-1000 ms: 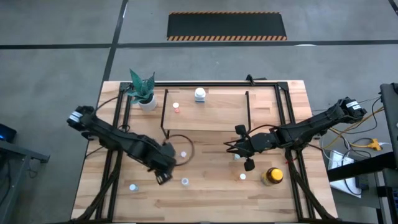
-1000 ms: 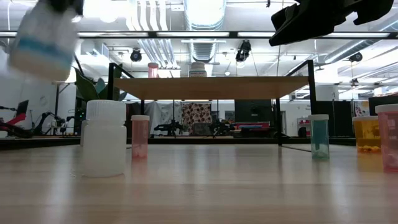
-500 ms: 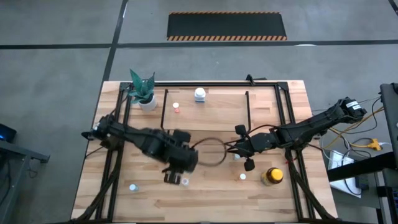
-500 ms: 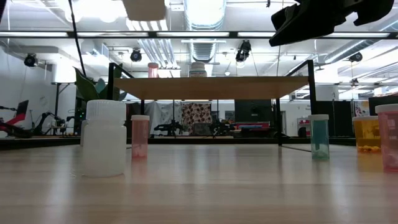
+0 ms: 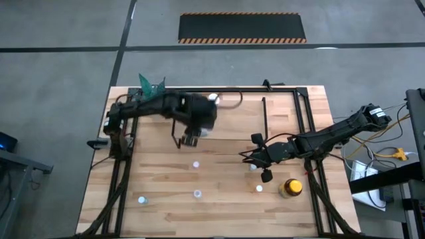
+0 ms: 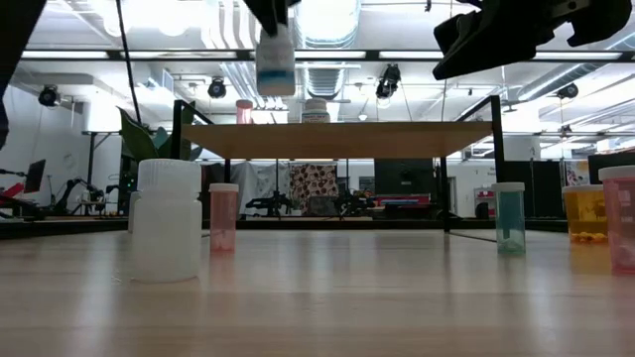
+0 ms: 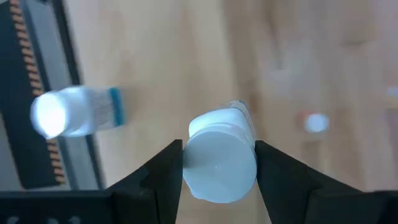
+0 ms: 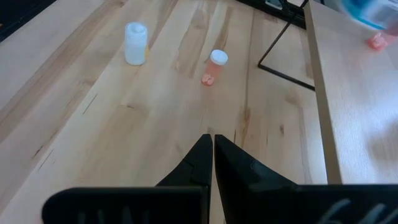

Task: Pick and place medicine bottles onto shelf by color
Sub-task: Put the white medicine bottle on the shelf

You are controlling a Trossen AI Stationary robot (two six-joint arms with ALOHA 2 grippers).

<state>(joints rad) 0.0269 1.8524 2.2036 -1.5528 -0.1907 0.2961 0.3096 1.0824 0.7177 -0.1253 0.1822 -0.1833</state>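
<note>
My left gripper (image 5: 192,137) is over the left part of the shelf (image 5: 239,119), shut on a white medicine bottle (image 7: 219,165) with a blue-banded label, also in the low view (image 6: 276,58). On the shelf stand a white bottle (image 7: 68,112) and a tiny orange one (image 7: 316,122). My right gripper (image 5: 255,159) hovers shut above the table to the right of the shelf's near edge, over a small bottle (image 5: 253,167). Small bottles (image 5: 196,163) (image 5: 197,194) (image 5: 142,198) (image 5: 259,188) and the amber yellow-capped one (image 5: 290,188) stand on the table. My left gripper pinches the white bottle between its two fingers (image 7: 163,171), one on each side of its upper end (image 7: 219,149), with the cap facing the wrist camera. The fingers come from above, pointing down. The bottle hangs upright below them (image 6: 276,69), lifted clear above the shelf board.
A green plant in a white pot (image 5: 151,93) stands at the table's far left, beside the left arm. Black rod frames (image 5: 302,126) run along the table's sides. In the low view a white bottle (image 6: 167,220), a pink one (image 6: 223,216) and a teal one (image 6: 509,216) stand on the table.
My left gripper has carried the white bottle from the table's near-left area up and toward the far edge, first swinging right, and now stands over the shelf's left part. The bottle stays in its hold, lifted clear.
</note>
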